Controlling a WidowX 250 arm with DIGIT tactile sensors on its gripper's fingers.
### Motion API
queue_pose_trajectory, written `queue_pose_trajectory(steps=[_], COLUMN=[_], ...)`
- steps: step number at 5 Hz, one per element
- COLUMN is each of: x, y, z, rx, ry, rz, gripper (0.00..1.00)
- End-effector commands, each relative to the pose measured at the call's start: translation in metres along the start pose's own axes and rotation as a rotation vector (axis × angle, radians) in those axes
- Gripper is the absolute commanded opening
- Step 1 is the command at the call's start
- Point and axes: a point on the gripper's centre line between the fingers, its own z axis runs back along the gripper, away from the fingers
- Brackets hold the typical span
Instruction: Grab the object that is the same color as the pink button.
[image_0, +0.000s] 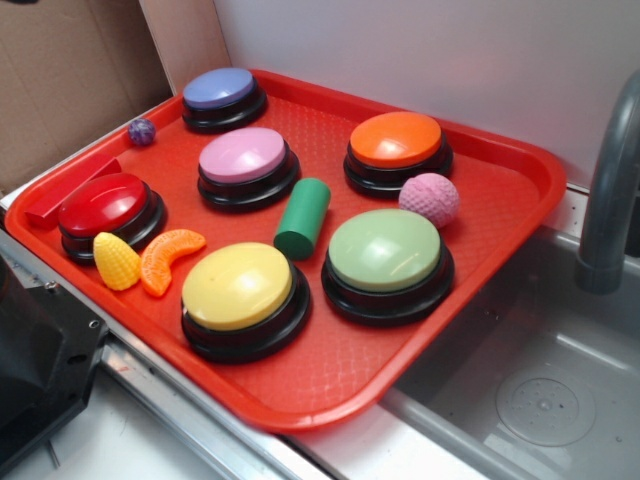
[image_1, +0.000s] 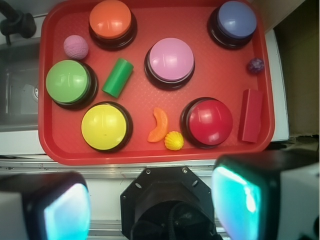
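I see the pink ball (image_0: 429, 199), round with no long axis, on the red tray (image_0: 470, 290) between the orange button (image_0: 396, 141) and green button (image_0: 385, 251). The jaws stand wide open, empty, above the tray beside a steel sink (image_0: 545, 400).

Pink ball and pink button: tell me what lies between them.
The green cylinder lies in the stretch between the pink ball and the pink button, slightly below the straight line; otherwise only bare red tray. The wrist view shows it best.
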Motion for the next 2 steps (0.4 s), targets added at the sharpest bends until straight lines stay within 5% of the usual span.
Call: queue_pose_trajectory(steps=[1, 2], x=[0.000, 0.029], y=[0.000, -0.013], z=[0.000, -0.014], rx=[0.000, -0.018], ry=[0.000, -0.057], rz=[0.000, 0.034], gripper=[1.00, 1.00])
